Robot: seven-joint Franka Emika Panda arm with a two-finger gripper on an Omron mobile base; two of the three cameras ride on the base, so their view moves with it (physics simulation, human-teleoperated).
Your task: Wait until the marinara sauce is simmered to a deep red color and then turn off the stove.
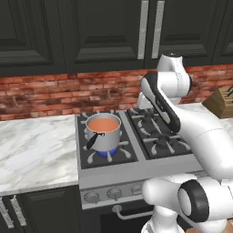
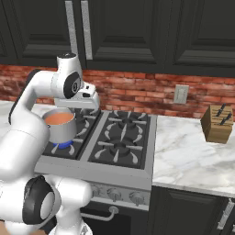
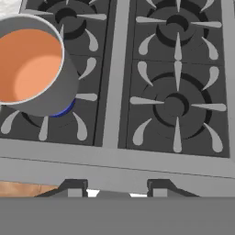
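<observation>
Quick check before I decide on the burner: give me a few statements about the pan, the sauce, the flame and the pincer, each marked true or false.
1. The marinara sauce is a deep red. False: it looks pale orange-red.
2. A blue flame shows under the saucepan. True.
3. The saucepan sits on the front left burner of the stove. True.
4. The pincer is closed on a stove knob. False: in the hand view its fingertips are apart, above the front edge of the stove, holding nothing.
5. A knife block stands on the counter right of the stove. True.
6. A lid covers the saucepan. False: it is uncovered and the sauce is in plain sight.
</observation>
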